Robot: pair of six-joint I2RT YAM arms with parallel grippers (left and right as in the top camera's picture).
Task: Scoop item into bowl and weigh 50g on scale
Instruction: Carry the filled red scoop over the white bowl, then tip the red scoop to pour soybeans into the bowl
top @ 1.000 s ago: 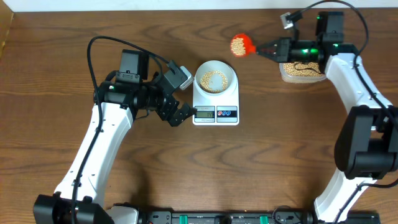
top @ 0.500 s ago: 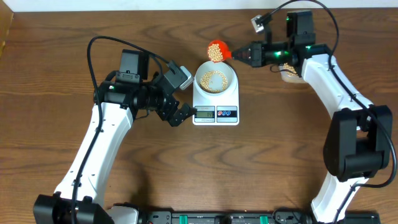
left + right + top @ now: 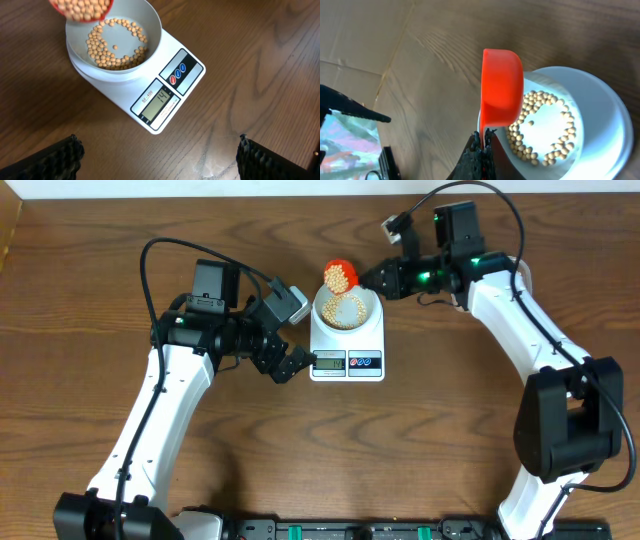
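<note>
Right gripper [image 3: 370,278], clenched on the scoop [image 3: 502,85], has brought more beans [image 3: 340,277] over the bowl [image 3: 376,302] on the scale [image 3: 375,340], so tipping comes next; left gripper [image 3: 292,366] waits released.

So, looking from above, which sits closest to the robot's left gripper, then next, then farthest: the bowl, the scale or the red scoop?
From the left gripper, in the overhead view:
1. scale: right beside the fingers, at its display end.
2. bowl: on the scale, further back.
3. red scoop: above the bowl's far edge.
</note>
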